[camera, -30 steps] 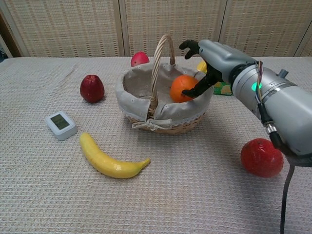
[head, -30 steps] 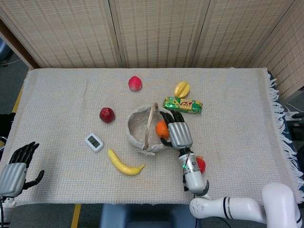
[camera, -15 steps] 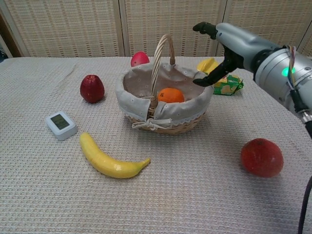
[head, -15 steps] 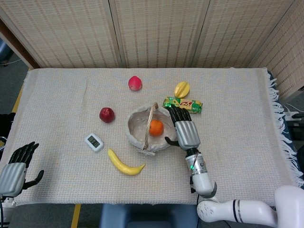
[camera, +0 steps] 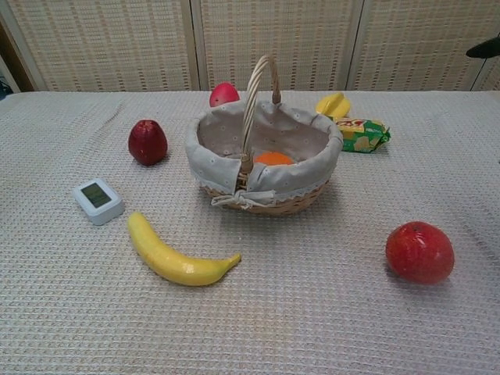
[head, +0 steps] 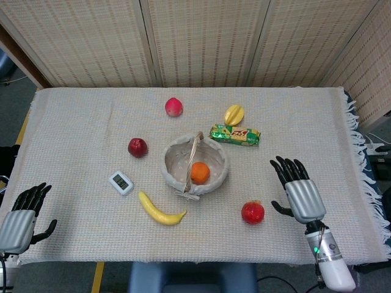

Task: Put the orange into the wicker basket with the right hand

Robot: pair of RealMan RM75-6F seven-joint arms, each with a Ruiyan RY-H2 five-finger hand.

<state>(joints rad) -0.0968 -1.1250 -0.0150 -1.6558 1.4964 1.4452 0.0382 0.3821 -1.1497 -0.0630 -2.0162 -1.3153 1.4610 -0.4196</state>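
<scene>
The orange (head: 200, 173) lies inside the wicker basket (head: 175, 157), which has a cloth lining and an upright handle. From the chest view only the orange's top (camera: 273, 158) shows above the basket rim (camera: 258, 177). My right hand (head: 300, 190) hovers open, fingers spread, well to the right of the basket and holding nothing; in the chest view just a dark fingertip (camera: 484, 49) shows at the right edge. My left hand (head: 21, 218) stays open at the near left corner, above the table.
Around the basket lie a banana (head: 160, 210), a white timer (head: 121, 182), a dark red apple (head: 137, 147), a pink peach (head: 173, 107), a yellow fruit (head: 234, 114), a green snack pack (head: 235, 135) and a red fruit (head: 253, 212).
My right hand let go of the orange, which dropped into the basket, then drew back to the right and toward me. The left hand stayed still.
</scene>
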